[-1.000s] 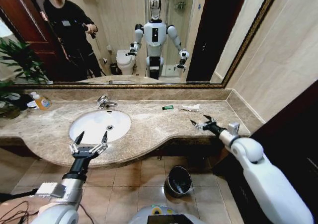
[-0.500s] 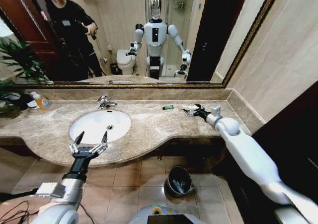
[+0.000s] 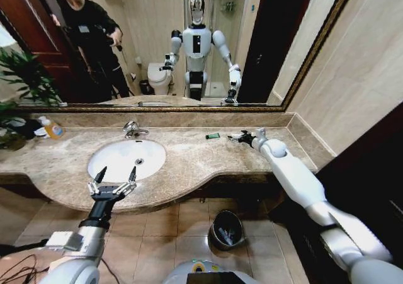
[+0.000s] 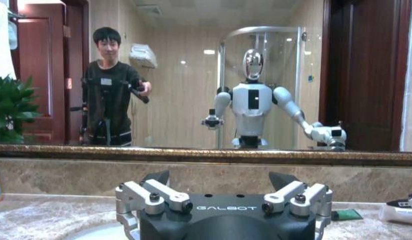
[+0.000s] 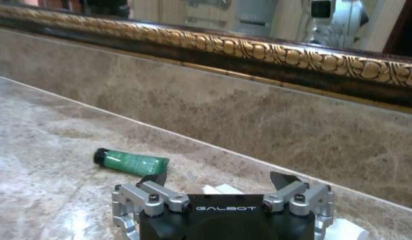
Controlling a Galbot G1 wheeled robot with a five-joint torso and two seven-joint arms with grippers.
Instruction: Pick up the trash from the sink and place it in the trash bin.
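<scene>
Reaching across the marble bench point(image 3: 189, 164), the right arm stretches toward the back wall under the mirror point(image 3: 189, 45). Its right pincer point(image 3: 241, 136) hovers low over the bench with its two dark fingers spread apart and nothing between them. In the right wrist view, a white wrapper point(image 5: 216, 189) lies on the bench directly between and just beyond those spread fingers, partly hidden by the pincer body. A small green tube point(image 5: 131, 161) with a dark cap lies flat near the wrapper, off to one side of the pincer and close to the marble backsplash. In the head view the same green tube point(image 3: 213, 135) sits just to the robot's left of the right pincer.

The left pincer point(image 3: 114, 178) hangs idle near the front edge of the bench, fingers pointing level toward the mirror and wide apart, holding nothing. Just beyond it lies the white oval sink point(image 3: 126, 158), with a chrome faucet point(image 3: 132, 129) behind the bowl. No trash can be made out inside the bowl.

On the tiled floor below the bench edge, well apart from both pincers, stands the round dark trash bin point(image 3: 225, 229). An orange soap bottle point(image 3: 53, 128) stands at the far left end of the bench.
</scene>
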